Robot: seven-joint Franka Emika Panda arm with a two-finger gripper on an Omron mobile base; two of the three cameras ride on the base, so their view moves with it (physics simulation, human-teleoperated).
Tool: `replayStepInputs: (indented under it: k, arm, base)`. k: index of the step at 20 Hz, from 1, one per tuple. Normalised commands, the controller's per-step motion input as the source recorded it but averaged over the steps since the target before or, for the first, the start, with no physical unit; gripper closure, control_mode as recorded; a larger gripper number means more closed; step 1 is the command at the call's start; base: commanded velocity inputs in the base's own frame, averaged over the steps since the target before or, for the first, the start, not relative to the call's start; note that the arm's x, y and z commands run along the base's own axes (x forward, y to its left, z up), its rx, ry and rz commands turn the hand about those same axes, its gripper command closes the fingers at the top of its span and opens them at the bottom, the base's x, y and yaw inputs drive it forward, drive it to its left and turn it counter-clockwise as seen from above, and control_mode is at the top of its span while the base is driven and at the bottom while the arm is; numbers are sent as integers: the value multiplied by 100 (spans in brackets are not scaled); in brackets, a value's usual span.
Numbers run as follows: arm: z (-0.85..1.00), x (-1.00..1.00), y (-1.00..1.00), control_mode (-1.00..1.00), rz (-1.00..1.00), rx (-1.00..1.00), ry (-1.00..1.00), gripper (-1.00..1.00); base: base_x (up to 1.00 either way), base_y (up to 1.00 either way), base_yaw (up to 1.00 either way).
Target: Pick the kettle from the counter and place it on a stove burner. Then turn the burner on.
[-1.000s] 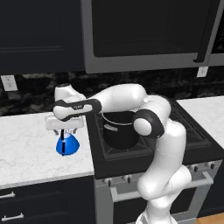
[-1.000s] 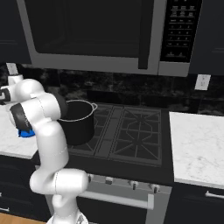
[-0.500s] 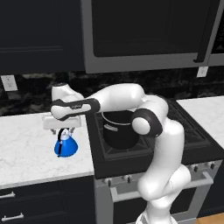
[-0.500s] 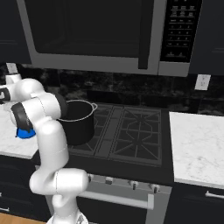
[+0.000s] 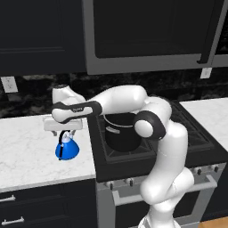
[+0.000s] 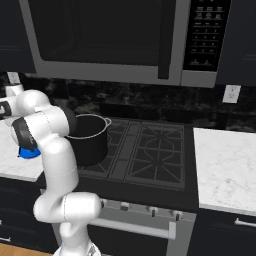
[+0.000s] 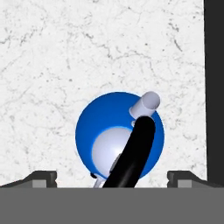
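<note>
The small blue kettle (image 5: 67, 149) stands on the white marble counter (image 5: 26, 153), just left of the stove; a sliver of the kettle (image 6: 28, 152) peeks out behind my arm. My gripper (image 5: 66, 133) hangs directly over it, pointing down. In the hand view the kettle (image 7: 105, 127) lies below with its black handle (image 7: 136, 148) running up between my two fingertips (image 7: 42, 177), which stand wide apart on either side without touching it, so the gripper (image 7: 113, 178) is open. Bare stove burners (image 6: 152, 150) with black grates lie to the right.
A large black pot (image 5: 123, 132) sits on the front left burner, close to the counter's edge and to my forearm. The stove's dark side (image 7: 214, 87) borders the counter (image 7: 65, 52). A microwave (image 6: 105, 35) hangs above the stove. More counter (image 6: 225, 165) lies right of the stove.
My hand has shifted only slightly above the kettle. The kettle has also shifted slightly on the counter.
</note>
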Motion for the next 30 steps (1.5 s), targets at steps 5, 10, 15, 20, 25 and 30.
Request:
replayStepInputs:
  k: [5, 10, 15, 20, 25, 30]
  arm:
    - [-1, 5, 0, -100, -1, 0, 0, -100]
    - [0, 0, 0, -100, 0, 0, 0, -100]
    - [0, 0, 0, -100, 0, 0, 0, 100]
    - [0, 0, 0, -100, 0, 0, 0, 100]
    - [0, -12, 0, -100, 0, 0, -1, 100]
    - [38, -86, 0, -100, 1, 0, -16, 100]
  base:
    - [0, 0, 0]
    - [0, 0, 0]
    - [0, 0, 0]
    - [0, 0, 0]
    - [0, 0, 0]
    - [0, 0, 0]
